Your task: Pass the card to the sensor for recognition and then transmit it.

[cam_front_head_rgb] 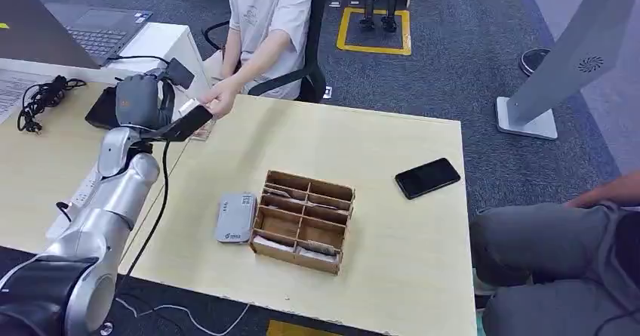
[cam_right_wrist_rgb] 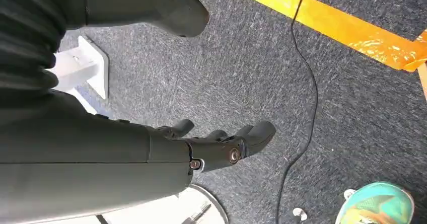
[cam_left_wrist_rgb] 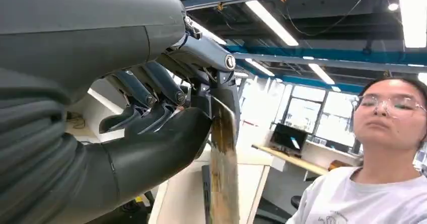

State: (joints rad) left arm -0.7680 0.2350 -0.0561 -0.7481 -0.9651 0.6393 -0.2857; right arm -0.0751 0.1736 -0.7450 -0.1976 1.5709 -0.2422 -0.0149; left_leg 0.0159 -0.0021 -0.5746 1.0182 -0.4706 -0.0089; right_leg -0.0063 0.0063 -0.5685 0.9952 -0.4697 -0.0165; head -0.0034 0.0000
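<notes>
Card (cam_left_wrist_rgb: 224, 178) pinched between the thumb and fingers of my left robot hand (cam_front_head_rgb: 147, 100), which I hold out past the far left corner of the table (cam_front_head_rgb: 377, 147), toward a seated person (cam_front_head_rgb: 264, 19) in a pale shirt. That person's hand (cam_front_head_rgb: 221, 98) reaches in and meets the card's far end at the table edge; from my head view I cannot tell whether it grips the card or just touches it. In my left wrist view the card stands edge-on, worn and brownish, clamped under my thumb (cam_left_wrist_rgb: 161, 143). On the table, near its middle, the grey card sensor (cam_front_head_rgb: 235, 217) lies flat, just beside the left wall of a wooden compartment box (cam_front_head_rgb: 303, 221). A black phone (cam_front_head_rgb: 427, 177) lies apart from them, toward the right edge. My right robot hand (cam_right_wrist_rgb: 221, 146) hangs low over dark carpet (cam_right_wrist_rgb: 322, 83), fingers loosely apart and holding nothing, with a thin black cable (cam_right_wrist_rgb: 302, 98) and a yellow floor stripe (cam_right_wrist_rgb: 347, 30) beyond it. Another person's grey trouser leg (cam_front_head_rgb: 543, 238) sits at the right side of the table.
</notes>
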